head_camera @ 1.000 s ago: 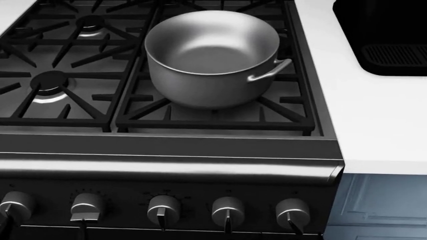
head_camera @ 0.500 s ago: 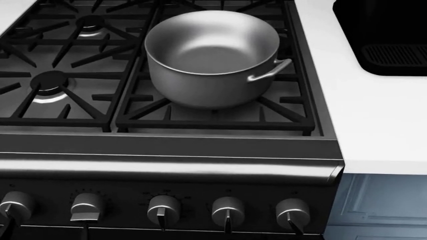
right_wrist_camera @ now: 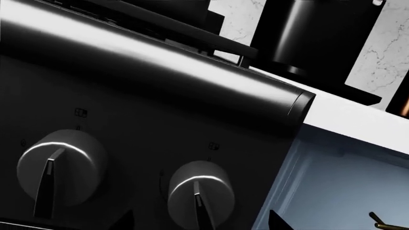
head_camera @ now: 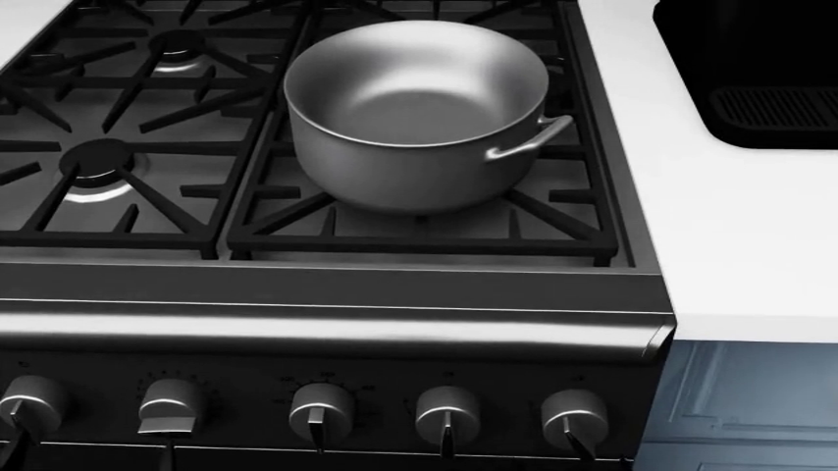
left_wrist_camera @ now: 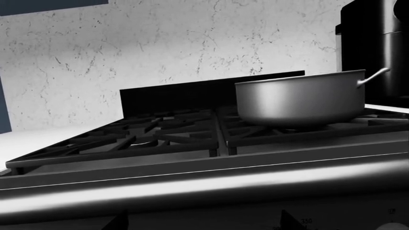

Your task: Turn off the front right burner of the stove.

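The stove (head_camera: 328, 329) fills the head view, with a row of silvery knobs below its steel rail. A steel pot (head_camera: 412, 113) stands on the front right burner's grate (head_camera: 550, 221) and hides the burner head. Neither gripper shows in the head view. In the right wrist view my right gripper (right_wrist_camera: 201, 223) is open. Its dark fingertips (right_wrist_camera: 124, 221) flank the rightmost knob (right_wrist_camera: 199, 194), close in front of it, and the knob's pointer hangs down. In the left wrist view my left gripper (left_wrist_camera: 203, 224) is open and empty, low before the stove's front panel under the rail (left_wrist_camera: 191, 184).
A white counter (head_camera: 733, 216) lies right of the stove, with a black appliance (head_camera: 759, 69) at the back. A blue cabinet front (head_camera: 747, 402) sits below the counter, with a brass handle (right_wrist_camera: 383, 223). A second knob (right_wrist_camera: 61, 165) sits beside the rightmost one.
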